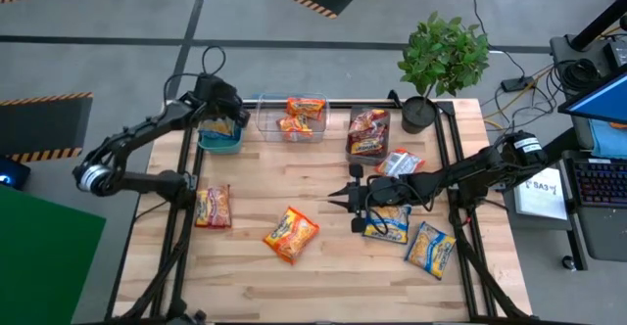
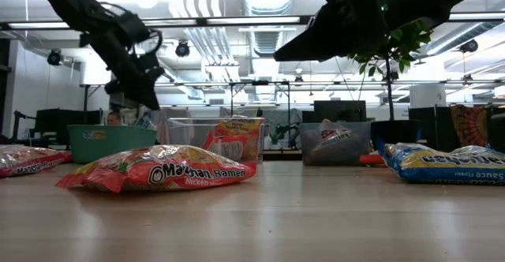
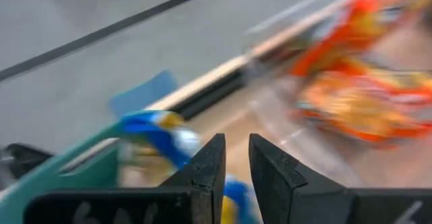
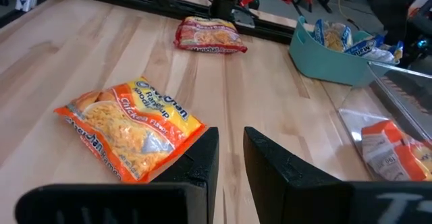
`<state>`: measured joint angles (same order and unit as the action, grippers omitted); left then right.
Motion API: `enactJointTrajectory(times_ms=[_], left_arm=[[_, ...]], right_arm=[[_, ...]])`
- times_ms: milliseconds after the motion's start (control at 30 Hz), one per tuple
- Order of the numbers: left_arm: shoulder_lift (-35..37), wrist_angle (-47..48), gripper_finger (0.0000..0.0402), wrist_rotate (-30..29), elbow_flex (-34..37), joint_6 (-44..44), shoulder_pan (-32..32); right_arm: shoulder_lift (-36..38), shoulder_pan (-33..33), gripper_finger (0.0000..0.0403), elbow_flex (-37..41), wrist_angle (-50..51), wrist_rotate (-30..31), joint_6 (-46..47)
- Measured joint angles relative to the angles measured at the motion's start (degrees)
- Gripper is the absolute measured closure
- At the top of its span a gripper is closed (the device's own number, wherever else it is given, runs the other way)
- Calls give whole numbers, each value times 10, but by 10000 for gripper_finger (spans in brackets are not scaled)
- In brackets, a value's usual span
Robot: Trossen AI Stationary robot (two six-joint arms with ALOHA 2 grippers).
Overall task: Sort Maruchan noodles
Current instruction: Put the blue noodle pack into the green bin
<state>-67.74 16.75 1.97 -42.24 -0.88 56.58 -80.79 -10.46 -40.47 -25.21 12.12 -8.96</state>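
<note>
Glossy crinkled plastic noodle packets (image 4: 129,127) on a smooth pale wooden table (image 4: 81,55).

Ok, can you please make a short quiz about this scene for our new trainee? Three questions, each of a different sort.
1. True or false: the left tool is above the teal bin.
2. Multiple choice: what does the clear bin hold? A. blue-and-yellow packets. B. orange packets. C. nothing.
3. Short answer: what colour is the loose packet on the table that lies nearest the left arm's side?

Key
1. True.
2. B, the orange packets.
3. Red: the red packet.
</note>
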Motion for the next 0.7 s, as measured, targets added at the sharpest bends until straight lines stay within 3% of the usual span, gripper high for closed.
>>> enactJointTrajectory(times_ms=[133,300,567,700], left_arm=[[65,-3,352,32,34,39,-59],[143,-29,352,33,89,98,-177],[220,-138,352,30,166,149,-383],[229,-197,352,2,182,154,-469]], right_arm=[[0,1,344,-11,0,0,18],[0,4,344,-53,41,0,55],[0,7,344,-170,328,-6,136],[0,8,344,-205,432,-44,176]])
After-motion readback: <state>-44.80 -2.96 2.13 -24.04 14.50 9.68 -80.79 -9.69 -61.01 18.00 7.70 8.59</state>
